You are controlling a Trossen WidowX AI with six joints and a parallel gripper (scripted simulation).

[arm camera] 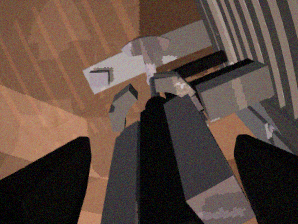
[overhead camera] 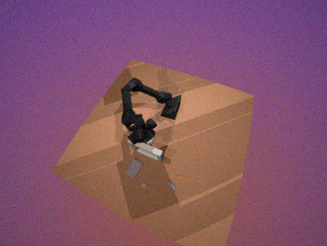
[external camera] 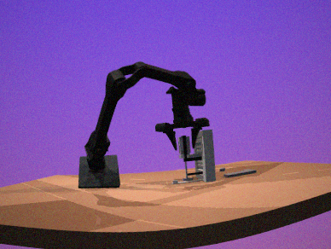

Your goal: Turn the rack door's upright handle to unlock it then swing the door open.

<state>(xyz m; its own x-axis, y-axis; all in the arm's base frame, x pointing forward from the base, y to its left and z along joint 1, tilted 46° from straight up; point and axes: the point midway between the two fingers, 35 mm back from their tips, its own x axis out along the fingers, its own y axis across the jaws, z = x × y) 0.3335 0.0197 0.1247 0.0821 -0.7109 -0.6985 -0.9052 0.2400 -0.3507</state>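
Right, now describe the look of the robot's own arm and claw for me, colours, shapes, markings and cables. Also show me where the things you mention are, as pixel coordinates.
The arm (overhead camera: 147,90) (external camera: 165,73) is matte black, with slim links and chunkier, rounded joints. The claw (overhead camera: 142,131) (external camera: 184,148) (arm camera: 164,147) is black too, with two tapering, wedge-like fingers. No markings or cables can be made out.

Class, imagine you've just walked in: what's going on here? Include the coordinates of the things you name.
A black robot arm (overhead camera: 126,98) (external camera: 108,102) reaches over to a small rack (overhead camera: 157,152) (external camera: 208,155). Its end effector (external camera: 184,148) (arm camera: 164,147) points down, open, with its fingers on either side of the door's upright handle (external camera: 184,147) (arm camera: 200,145) but not gripping it.
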